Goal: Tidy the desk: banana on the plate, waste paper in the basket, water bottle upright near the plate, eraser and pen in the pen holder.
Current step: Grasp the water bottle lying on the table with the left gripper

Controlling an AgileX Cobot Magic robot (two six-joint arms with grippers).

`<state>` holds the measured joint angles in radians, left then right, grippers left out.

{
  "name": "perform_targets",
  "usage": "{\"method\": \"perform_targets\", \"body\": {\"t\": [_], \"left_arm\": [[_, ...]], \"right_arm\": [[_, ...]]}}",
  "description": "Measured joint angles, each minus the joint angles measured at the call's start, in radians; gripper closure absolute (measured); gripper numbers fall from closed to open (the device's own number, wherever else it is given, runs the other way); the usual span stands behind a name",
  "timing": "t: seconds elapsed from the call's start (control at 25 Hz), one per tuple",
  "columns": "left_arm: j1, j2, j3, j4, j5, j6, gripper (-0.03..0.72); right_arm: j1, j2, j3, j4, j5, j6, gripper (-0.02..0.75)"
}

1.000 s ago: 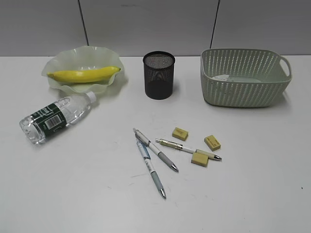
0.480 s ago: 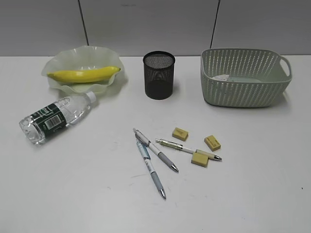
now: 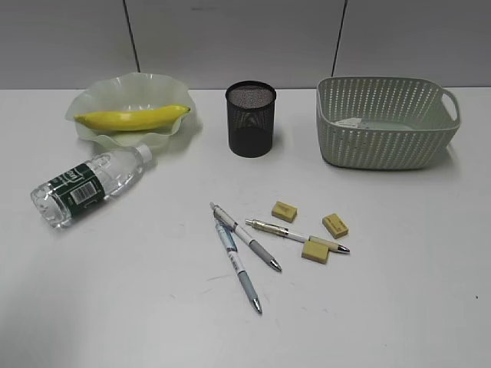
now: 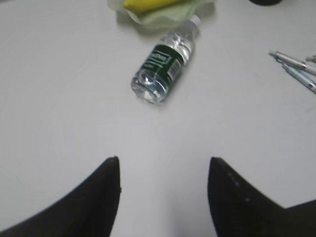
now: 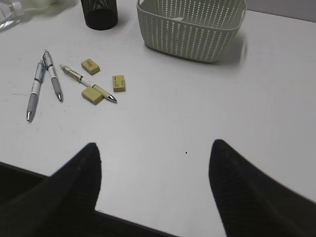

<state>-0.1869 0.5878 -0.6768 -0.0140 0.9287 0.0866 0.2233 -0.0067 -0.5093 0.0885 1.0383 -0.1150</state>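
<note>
The banana (image 3: 132, 117) lies in the ruffled green plate (image 3: 100, 93) at the back left. In front of it the water bottle (image 3: 88, 184) lies on its side, cap toward the plate. Three pens (image 3: 245, 236) and three yellow erasers (image 3: 285, 211) are scattered mid-desk, in front of the black mesh pen holder (image 3: 251, 119). The basket (image 3: 383, 126) stands back right; a pale scrap (image 3: 351, 123) shows inside it, perhaps the waste paper. My left gripper (image 4: 164, 165) hangs open over bare desk, short of the bottle (image 4: 165, 66). My right gripper (image 5: 154, 148) is open near the desk's front edge.
Neither arm shows in the exterior view. The desk (image 3: 115, 291) is a plain white top backed by a grey wall. In the right wrist view the pens (image 5: 52, 79) and erasers (image 5: 92, 95) lie ahead to the left and the basket (image 5: 192, 34) straight ahead.
</note>
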Motion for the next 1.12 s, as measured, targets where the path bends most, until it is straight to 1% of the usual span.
{"method": "perform_targets", "body": {"t": [0.12,0.24,0.44,0.52,0.68,0.76,0.88,1.0,1.12], "left_arm": [[0.0,0.272,-0.073,-0.043,-0.005,0.023,0.232],[0.0,0.517,-0.158,-0.052,-0.011,0.068,0.21],[0.0,0.838,-0.349,-0.052,-0.014,0.13,0.11],[0.0,0.948,-0.429,-0.052,-0.028,0.159,0.094],[-0.009,1.128,-0.577,-0.047,-0.03,0.263,0.09],[-0.017,1.211,-0.649,-0.045,-0.011,0.294,0.09],[-0.034,1.331,-0.748,-0.019,0.035,0.313,0.09],[-0.055,1.43,-0.838,0.029,0.095,0.326,0.09],[-0.071,1.494,-0.894,0.069,0.126,0.337,0.09]], "right_arm": [[0.0,0.0,0.0,0.0,0.0,0.0,0.199],[0.0,0.0,0.0,0.0,0.0,0.0,0.199],[0.0,0.0,0.0,0.0,0.0,0.0,0.199],[0.0,0.0,0.0,0.0,0.0,0.0,0.199],[0.0,0.0,0.0,0.0,0.0,0.0,0.199],[0.0,0.0,0.0,0.0,0.0,0.0,0.199],[0.0,0.0,0.0,0.0,0.0,0.0,0.199],[0.0,0.0,0.0,0.0,0.0,0.0,0.2],[0.0,-0.001,0.0,0.0,0.0,0.0,0.2]]}}
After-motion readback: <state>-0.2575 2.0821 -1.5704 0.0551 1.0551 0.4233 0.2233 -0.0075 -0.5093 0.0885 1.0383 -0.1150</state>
